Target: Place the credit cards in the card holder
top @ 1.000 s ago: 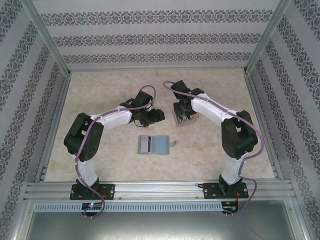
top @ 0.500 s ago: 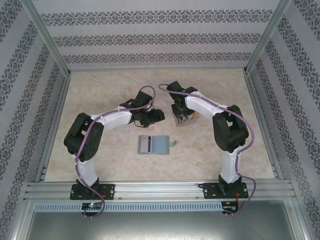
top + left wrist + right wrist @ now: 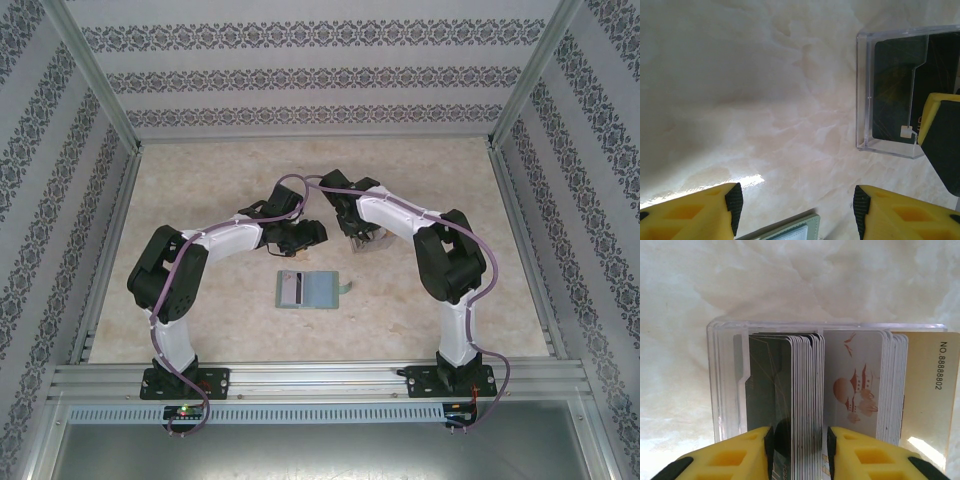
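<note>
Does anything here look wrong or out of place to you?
Nothing is spilled or broken. One oddity: the right jaws straddle a whole bundle of dark cards standing in the clear box, not a single card.

Dark, white and tan credit cards (image 3: 805,385), clear box (image 3: 722,390), sage-green card holder (image 3: 308,288), cream marbled table (image 3: 200,180)

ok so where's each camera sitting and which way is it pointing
top external: fixed above and behind the arms, looking down on the table; left arm and right arm show, bases at the bottom.
left wrist: on the left arm, facing down at the table; the open left end effector shows at the bottom.
right wrist: on the right arm, facing credit cards standing in the clear box; the right end effector straddles the dark ones.
shared: both wrist views catch the clear box.
</note>
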Controlling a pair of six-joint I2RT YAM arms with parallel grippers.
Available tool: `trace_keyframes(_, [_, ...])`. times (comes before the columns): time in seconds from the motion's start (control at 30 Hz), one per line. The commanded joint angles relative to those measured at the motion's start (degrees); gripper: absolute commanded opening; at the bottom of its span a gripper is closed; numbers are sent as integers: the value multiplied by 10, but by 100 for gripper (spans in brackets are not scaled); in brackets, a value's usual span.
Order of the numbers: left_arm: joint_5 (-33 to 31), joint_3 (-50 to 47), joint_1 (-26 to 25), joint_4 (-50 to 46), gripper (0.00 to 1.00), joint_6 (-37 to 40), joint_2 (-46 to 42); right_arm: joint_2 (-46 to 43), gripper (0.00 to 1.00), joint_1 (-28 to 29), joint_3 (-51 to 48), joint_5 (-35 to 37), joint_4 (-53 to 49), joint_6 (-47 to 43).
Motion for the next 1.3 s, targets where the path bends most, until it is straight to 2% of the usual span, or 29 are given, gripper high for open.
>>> trace_keyframes(0.0, [8, -5, 6, 16, 62, -5, -5, -12, 35, 1, 15, 36, -19, -9])
trace_keyframes(0.6, [10, -9, 6, 19, 62, -7, -8, -30, 27, -2, -1, 34, -13, 2])
trace_keyframes(1.27, [10, -11, 7, 16, 62, -6, -8, -48, 9, -4, -9, 22, -8, 7])
